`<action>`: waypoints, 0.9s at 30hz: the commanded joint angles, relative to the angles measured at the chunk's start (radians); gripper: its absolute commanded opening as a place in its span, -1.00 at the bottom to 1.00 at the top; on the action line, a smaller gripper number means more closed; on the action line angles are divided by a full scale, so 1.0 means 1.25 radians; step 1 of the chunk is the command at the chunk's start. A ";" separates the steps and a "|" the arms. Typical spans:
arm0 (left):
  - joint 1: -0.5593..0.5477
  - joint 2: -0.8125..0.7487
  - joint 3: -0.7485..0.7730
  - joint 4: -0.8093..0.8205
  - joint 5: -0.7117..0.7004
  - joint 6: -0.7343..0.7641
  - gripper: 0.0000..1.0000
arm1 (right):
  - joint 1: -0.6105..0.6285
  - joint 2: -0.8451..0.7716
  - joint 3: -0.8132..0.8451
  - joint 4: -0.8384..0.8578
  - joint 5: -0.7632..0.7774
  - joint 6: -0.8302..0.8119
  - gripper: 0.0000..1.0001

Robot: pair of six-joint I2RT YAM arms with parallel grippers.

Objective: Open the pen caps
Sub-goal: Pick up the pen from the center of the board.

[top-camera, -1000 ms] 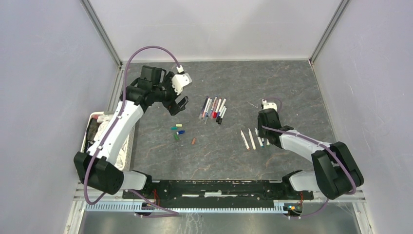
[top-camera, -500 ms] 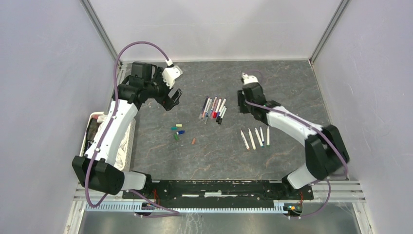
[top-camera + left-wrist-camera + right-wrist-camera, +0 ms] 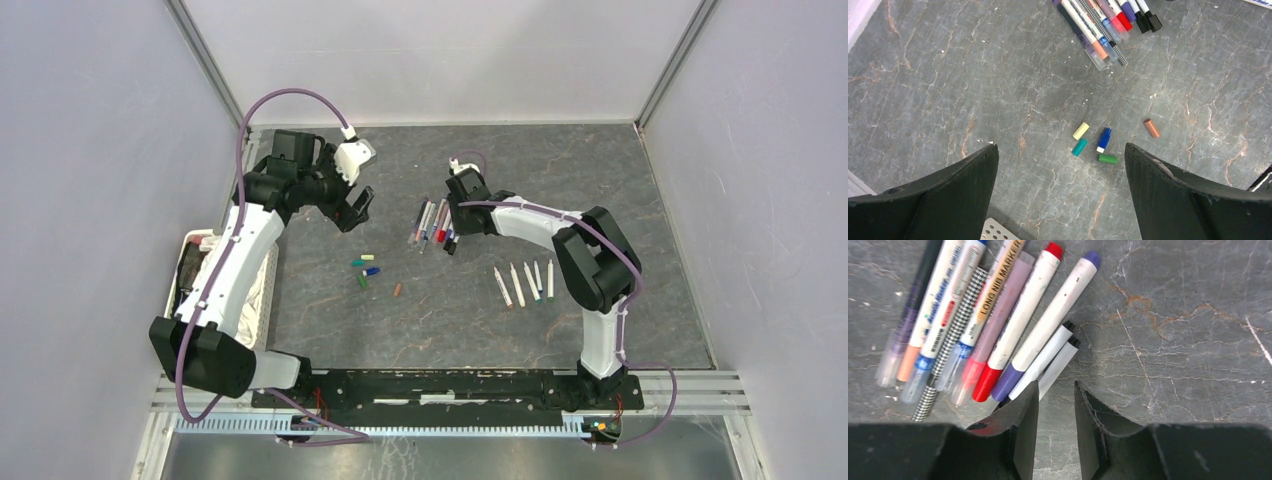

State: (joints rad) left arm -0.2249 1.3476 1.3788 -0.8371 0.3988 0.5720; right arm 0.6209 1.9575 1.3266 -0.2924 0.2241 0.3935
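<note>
Swung left from the row of bare pens (image 3: 523,282), the right gripper (image 3: 1055,390) now hangs over the capped pens (image 3: 1018,335), fingers slightly apart and empty, ready to take the next one

Top camera: fixed high behind arm bases, looks down on whole table (image 3: 640,160), far off.
Left wrist camera: well above table, looks steeply down between left gripper's fingers (image 3: 938,200); sees loose caps (image 3: 1104,139) and ends of pen cluster (image 3: 1096,36).
Right wrist camera: low, very close over same pen cluster, right gripper's fingers (image 3: 1023,430) at bottom edge.
Shared: pen cluster in all three views; caps in top and left wrist views.
</note>
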 commanded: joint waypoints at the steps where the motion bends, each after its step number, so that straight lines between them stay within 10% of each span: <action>1: 0.002 -0.014 -0.007 -0.009 0.021 -0.016 1.00 | 0.004 0.026 0.036 -0.019 0.027 0.028 -0.27; 27: 0.002 -0.008 -0.014 -0.039 0.076 0.011 1.00 | 0.002 -0.032 -0.099 -0.006 0.101 0.052 -0.63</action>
State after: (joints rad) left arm -0.2249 1.3476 1.3537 -0.8860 0.4500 0.5728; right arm 0.6350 1.9789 1.2804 -0.2592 0.3008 0.4496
